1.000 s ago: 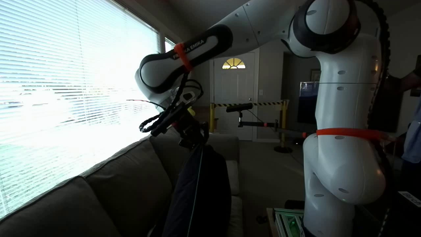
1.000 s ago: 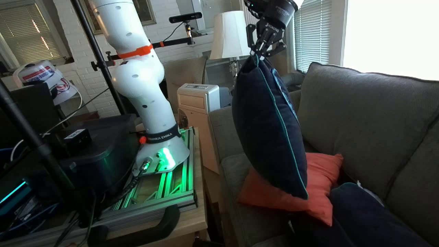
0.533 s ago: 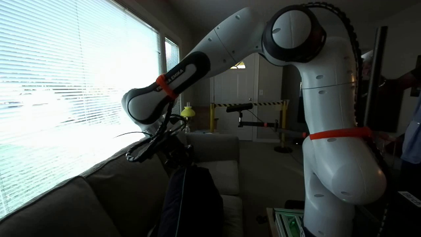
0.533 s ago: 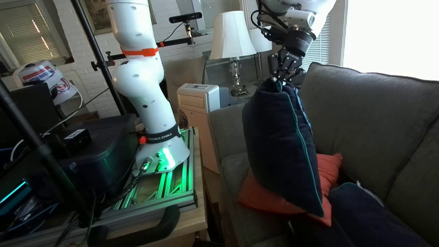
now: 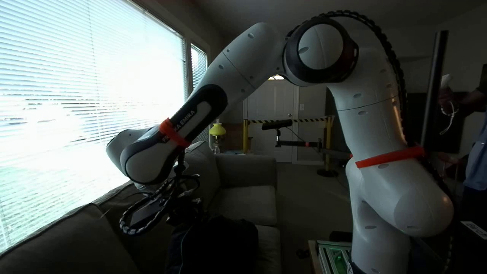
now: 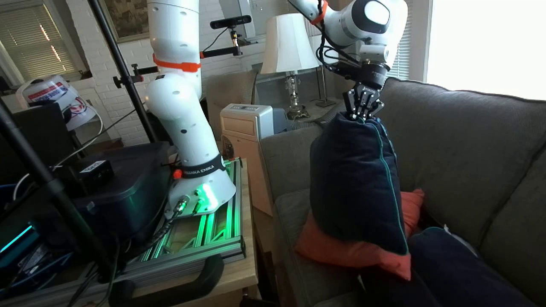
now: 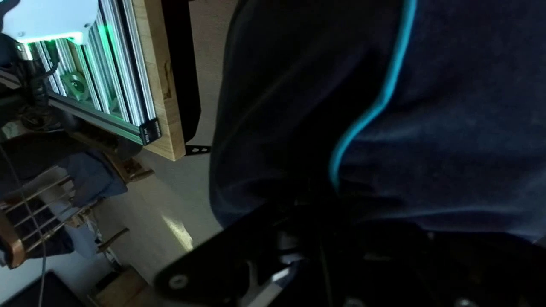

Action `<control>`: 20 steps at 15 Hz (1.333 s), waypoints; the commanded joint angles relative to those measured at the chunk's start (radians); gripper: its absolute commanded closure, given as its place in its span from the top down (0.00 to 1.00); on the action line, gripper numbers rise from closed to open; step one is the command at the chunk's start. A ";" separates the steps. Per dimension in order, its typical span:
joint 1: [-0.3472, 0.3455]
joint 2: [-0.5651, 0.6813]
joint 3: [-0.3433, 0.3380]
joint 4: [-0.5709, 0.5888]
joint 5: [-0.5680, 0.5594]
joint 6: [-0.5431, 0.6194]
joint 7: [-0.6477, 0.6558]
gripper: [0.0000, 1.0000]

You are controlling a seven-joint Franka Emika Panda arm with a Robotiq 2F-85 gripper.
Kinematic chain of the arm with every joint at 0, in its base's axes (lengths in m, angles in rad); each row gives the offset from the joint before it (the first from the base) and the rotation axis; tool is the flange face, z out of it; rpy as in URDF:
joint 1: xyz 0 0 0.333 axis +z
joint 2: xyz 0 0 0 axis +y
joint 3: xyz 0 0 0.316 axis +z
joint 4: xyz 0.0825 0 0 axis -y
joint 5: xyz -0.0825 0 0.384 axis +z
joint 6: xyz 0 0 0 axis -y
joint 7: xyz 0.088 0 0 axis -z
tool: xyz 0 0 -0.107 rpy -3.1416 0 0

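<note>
In an exterior view, the fingers (image 6: 349,104) are pinching the top edge of a navy pillow (image 6: 354,183), standing nearly together with only bunched fabric between them. The pillow is hanging roughly upright, its lower end overlapping an orange cushion (image 6: 326,251) on the couch (image 6: 294,221); whether any weight is resting there is not clear. It is looking light, soft and floppy, hardly fragile, so a gathered edge or corner is offering the surest hold, while the plump middle would probably be squeezing away. Another navy cushion (image 6: 460,264) is lying just beside the orange one, and the backrest (image 6: 460,145) is rising near the fingers, limiting room on that side. The bench (image 6: 239,271) is standing apart from the pillow.

In an exterior view, the arm (image 5: 258,49) is reaching low beside the window blinds (image 5: 68,95); a cable loop (image 5: 133,231) is dangling close to the couch and could be snagging there.

In the wrist view, the pillow's teal piping (image 7: 390,85) is bending into the dark fingers, the cloth creasing around them, suggesting a slack filling.
</note>
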 commanded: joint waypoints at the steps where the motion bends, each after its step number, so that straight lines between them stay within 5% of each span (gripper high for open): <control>1: 0.030 0.072 0.007 -0.027 0.004 0.073 0.014 0.02; 7: 0.080 0.098 -0.001 -0.131 -0.036 0.186 0.106 0.02; 13: 0.138 0.123 -0.032 -0.204 -0.193 0.395 0.357 0.02; 18: 0.161 0.159 -0.060 -0.207 -0.314 0.434 0.557 0.02; 19: 0.159 0.159 -0.059 -0.210 -0.319 0.432 0.577 0.33; 20: 0.158 0.158 -0.059 -0.211 -0.329 0.426 0.598 0.35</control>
